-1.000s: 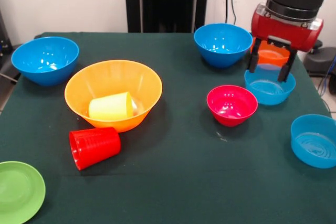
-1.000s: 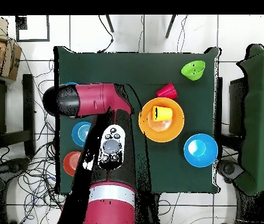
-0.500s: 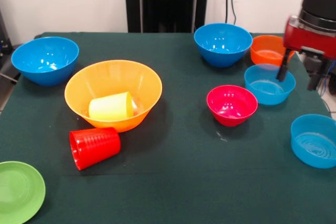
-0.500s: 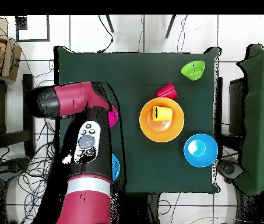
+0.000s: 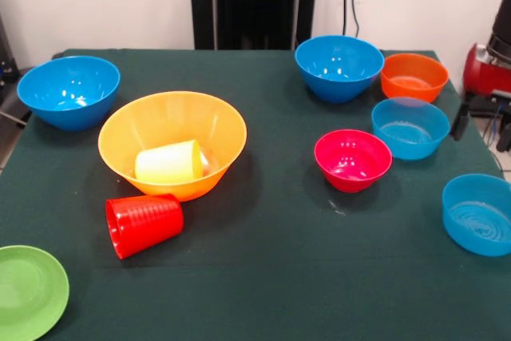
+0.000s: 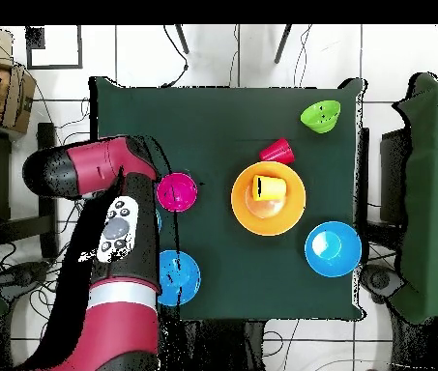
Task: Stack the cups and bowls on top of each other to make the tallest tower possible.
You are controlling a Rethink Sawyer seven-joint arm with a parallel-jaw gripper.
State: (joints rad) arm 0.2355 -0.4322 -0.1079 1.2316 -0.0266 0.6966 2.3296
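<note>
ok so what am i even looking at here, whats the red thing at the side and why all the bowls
The red thing is a robot arm; one picture looks across the table, the other straight down on it. In the front view only part of its gripper shows at the right edge, holding nothing I can see. On the dark green cloth lie plastic dishes meant for stacking: a big yellow-orange bowl with a yellow cup on its side inside it, a red cup tipped over beside it, two deep blue bowls, two paler blue bowls, an orange bowl, a pink-red bowl and a green bowl. Only the yellow cup is inside another dish so far.
</note>
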